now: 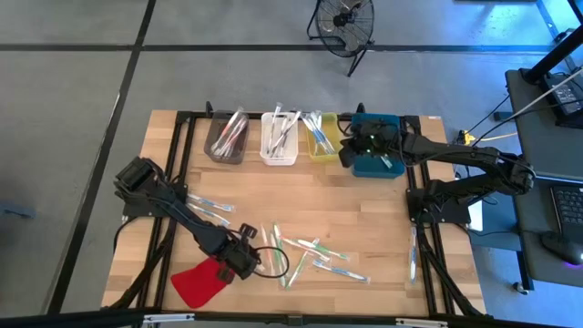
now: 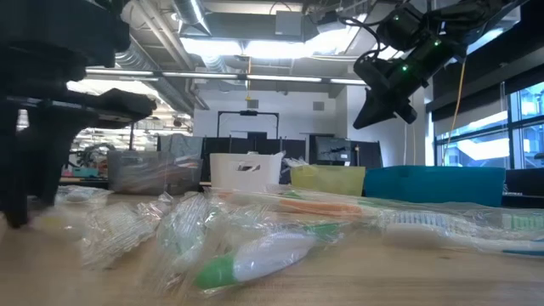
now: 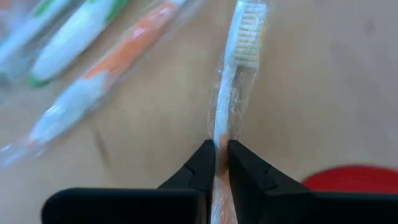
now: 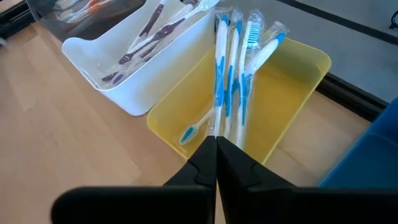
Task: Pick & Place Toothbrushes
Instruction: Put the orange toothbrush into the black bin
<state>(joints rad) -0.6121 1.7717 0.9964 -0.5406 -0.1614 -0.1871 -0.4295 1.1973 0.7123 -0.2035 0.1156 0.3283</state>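
Several wrapped toothbrushes (image 1: 314,253) lie loose on the wooden table near its front edge. My left gripper (image 1: 246,261) stands over their left end, beside a red cloth (image 1: 198,282), and is shut on an orange-and-white wrapped toothbrush (image 3: 239,56). My right gripper (image 1: 350,153) hangs shut with nothing between its fingers (image 4: 216,142), above the yellow bin (image 4: 292,81), which holds blue-and-white toothbrushes (image 4: 231,68). My left gripper pinches the orange toothbrush's handle (image 3: 221,127) between its two fingers, some way back from the bristle head (image 3: 247,25), through the clear wrapper. The fingers come steeply from above and lie across the handle. The toothbrush appears to lie flat on the table.
Along the far edge stand a grey bin (image 1: 226,137), a white bin (image 1: 279,139), the yellow bin (image 1: 323,138) and a blue bin (image 1: 375,157); the first three hold toothbrushes. More wrapped toothbrushes (image 3: 93,50) lie close to the left gripper. One lies by the right edge (image 1: 413,255).
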